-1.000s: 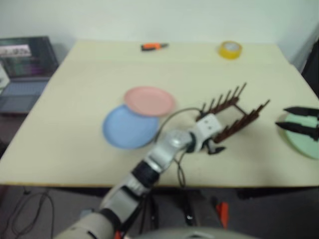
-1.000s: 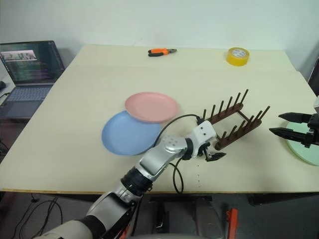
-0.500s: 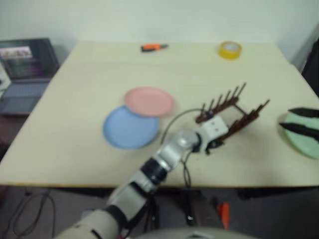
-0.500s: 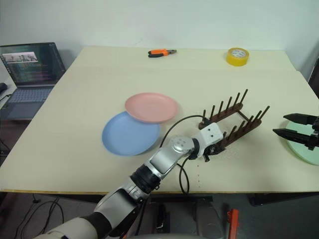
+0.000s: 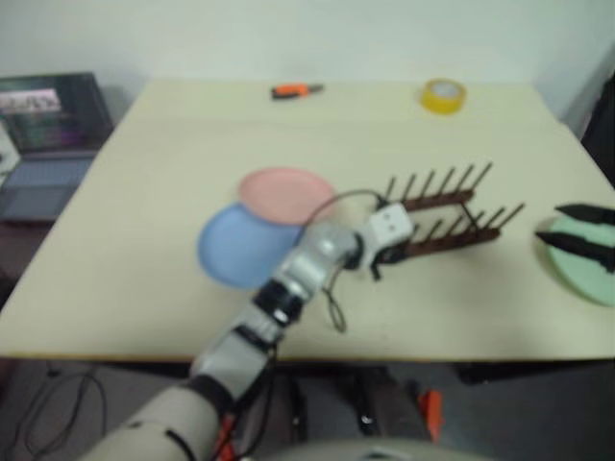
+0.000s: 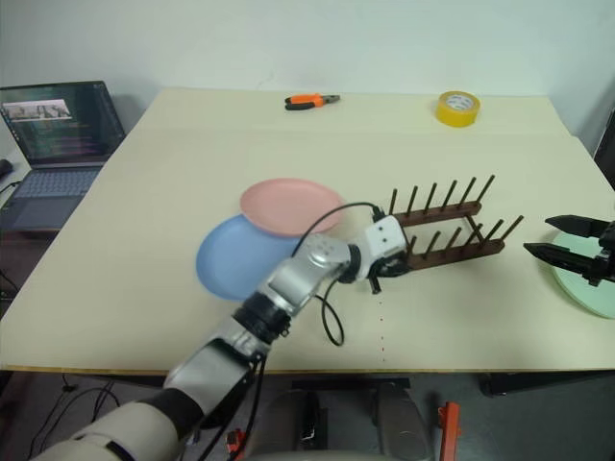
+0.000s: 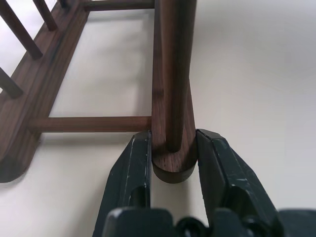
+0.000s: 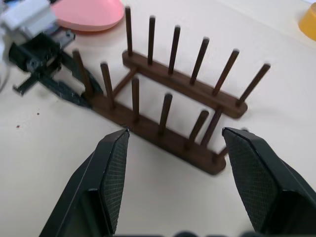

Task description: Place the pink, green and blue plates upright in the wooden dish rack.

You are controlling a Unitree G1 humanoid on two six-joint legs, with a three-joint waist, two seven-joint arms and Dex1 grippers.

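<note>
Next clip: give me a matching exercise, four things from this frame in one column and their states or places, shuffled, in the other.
Things:
1. left pincer
2. right pincer
3. pink plate
4. green plate

States or places:
A. lies flat, its edge over the blue plate
B. open, above the table, pointing toward the wooden dish rack
C. shut on the end of one rack rail
D. lies flat at the table's right edge

Pairs: 1-C, 2-B, 3-A, 4-D
</note>
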